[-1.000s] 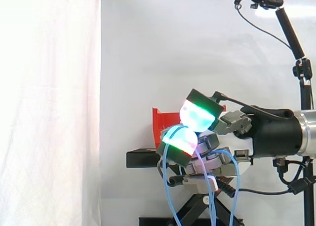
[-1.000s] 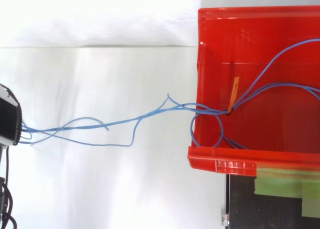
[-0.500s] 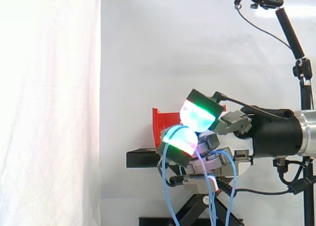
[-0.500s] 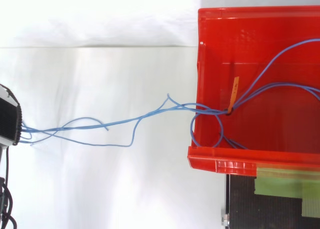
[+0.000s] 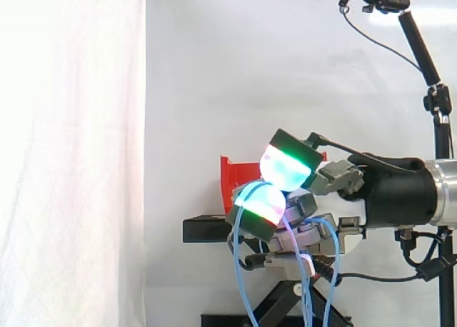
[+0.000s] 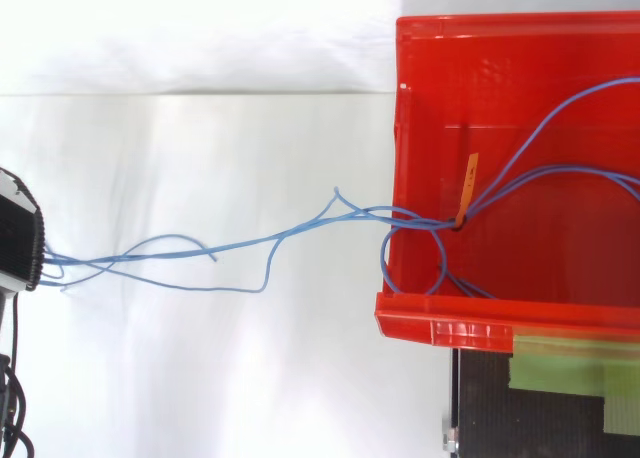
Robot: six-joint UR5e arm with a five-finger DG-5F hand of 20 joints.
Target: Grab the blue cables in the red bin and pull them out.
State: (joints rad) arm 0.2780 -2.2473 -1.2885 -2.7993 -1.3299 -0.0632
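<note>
White curtain [image 5: 71, 163] — hand [image 5: 327, 181] curled round blue cables [image 6: 230, 245]

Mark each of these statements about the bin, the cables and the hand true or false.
1. The thin blue cables lie wholly inside the red plastic bin. False: they run out over the bin's left wall and across to the hand.
2. The hand's fingers are curled on the thin blue cables, which hang down from them. True.
3. A small orange tie sits on the cables inside the bin. True.
4. Strips of red tape lie on the black stand beside the bin. False: the tape there is green tape.
</note>
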